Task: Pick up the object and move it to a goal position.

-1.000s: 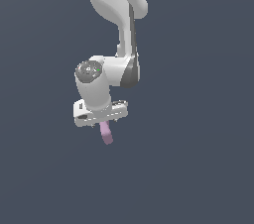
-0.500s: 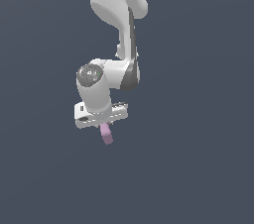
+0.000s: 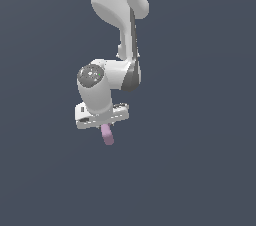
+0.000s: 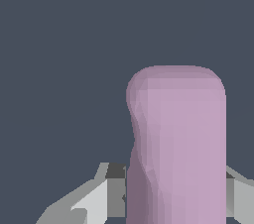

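The object (image 3: pixel 107 135) is a small pale pink-mauve block with rounded edges, hanging down from my white gripper (image 3: pixel 105 128) in the exterior view. The gripper is shut on its upper end, and the arm rises above it toward the top of the picture. In the wrist view the object (image 4: pixel 178 143) fills much of the picture, standing between the grey fingers (image 4: pixel 99 200) that press on both of its sides. Its gripped end is hidden by the fingers. No goal marker shows in either view.
Only a plain dark grey-blue background surrounds the arm in both views. No other object, surface edge or obstacle shows.
The gripper and the object it holds have stayed almost in place; the hold is unchanged.
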